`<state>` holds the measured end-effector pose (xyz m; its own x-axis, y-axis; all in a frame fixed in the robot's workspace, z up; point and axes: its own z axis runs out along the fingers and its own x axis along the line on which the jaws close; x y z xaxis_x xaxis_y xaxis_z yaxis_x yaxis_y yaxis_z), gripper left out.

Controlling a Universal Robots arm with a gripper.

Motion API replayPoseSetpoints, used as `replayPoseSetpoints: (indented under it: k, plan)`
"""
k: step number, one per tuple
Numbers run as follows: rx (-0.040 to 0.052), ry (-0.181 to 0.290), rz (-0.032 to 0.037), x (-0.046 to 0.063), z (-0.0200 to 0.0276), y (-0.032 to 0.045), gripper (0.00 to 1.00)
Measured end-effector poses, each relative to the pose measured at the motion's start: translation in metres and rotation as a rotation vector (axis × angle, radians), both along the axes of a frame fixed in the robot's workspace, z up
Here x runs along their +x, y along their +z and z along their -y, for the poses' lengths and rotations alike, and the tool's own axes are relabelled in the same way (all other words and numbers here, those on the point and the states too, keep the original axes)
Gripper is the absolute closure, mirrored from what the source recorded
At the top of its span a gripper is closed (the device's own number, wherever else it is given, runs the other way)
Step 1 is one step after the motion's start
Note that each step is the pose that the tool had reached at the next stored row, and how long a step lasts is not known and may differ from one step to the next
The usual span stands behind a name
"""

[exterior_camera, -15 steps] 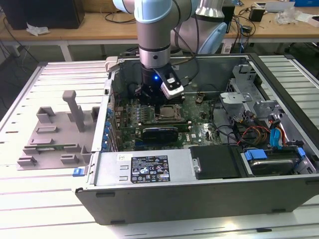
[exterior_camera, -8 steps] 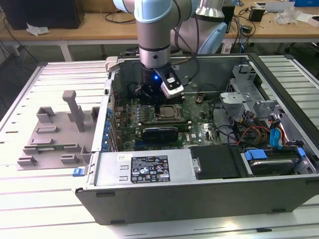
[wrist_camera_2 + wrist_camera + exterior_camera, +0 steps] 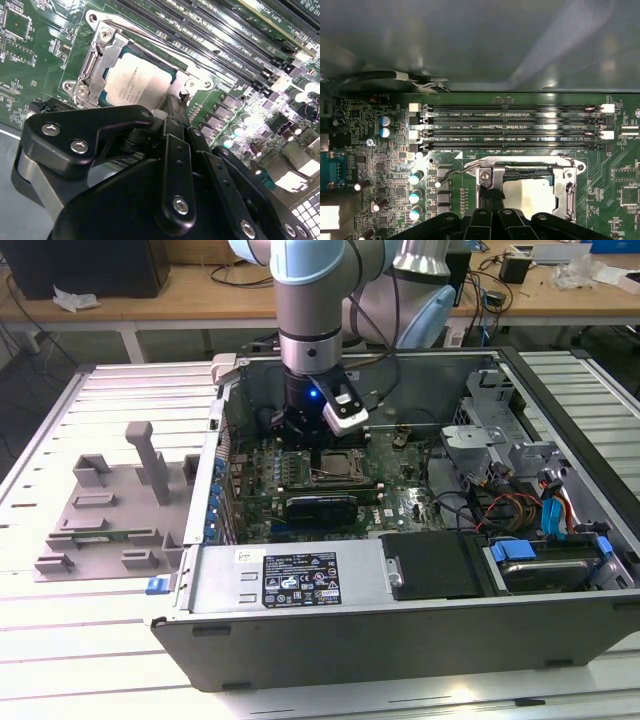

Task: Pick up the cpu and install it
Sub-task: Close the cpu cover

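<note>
Nearest in the exterior view, the grey case (image 3: 400, 640) has its front wall running across the lower frame, with a black label (image 3: 300, 580) on its lip at lower centre. Just behind that, at lower right, sit a black cover (image 3: 440, 565) and a blue-tabbed drive (image 3: 545, 560), with red and blue cables (image 3: 520, 510) above them. At the left of the frame, outside the case, a grey fixture (image 3: 110, 510) of plastic blocks lies on the slatted table (image 3: 60, 640).

The green board (image 3: 400, 495) covers the case floor at centre frame. The socket (image 3: 340, 468) is near its middle. The arm (image 3: 310, 320) comes straight down from top centre, and the gripper (image 3: 315, 445) stands over the socket's side toward the exterior view's left.

In both wrist views the cpu (image 3: 135, 82) (image 3: 527, 197) lies flat inside the socket's metal frame, pale top up. The fingers (image 3: 486, 197) are drawn narrow, close together, gripping nothing. Their tips are at the frame's rim just beside one edge of the cpu; I cannot tell whether they touch it. A bent lever (image 3: 452, 172) juts from a socket corner.

Past the socket, long memory slots (image 3: 512, 127) run parallel, then the case's far wall. Farthest off, wooden benches (image 3: 180, 285) cross the top of the exterior view.
</note>
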<state>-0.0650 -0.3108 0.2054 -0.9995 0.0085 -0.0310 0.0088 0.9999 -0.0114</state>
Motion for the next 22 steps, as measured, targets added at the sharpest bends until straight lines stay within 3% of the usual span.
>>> replayPoseSetpoints:
  k: [16,22]
  plan:
    - [0.0000,0.002,0.0000,0.0089,-0.0009,0.0002,0.89]
    - [0.0001,0.002,0.0001,0.0089,-0.0009,0.0062,0.89]
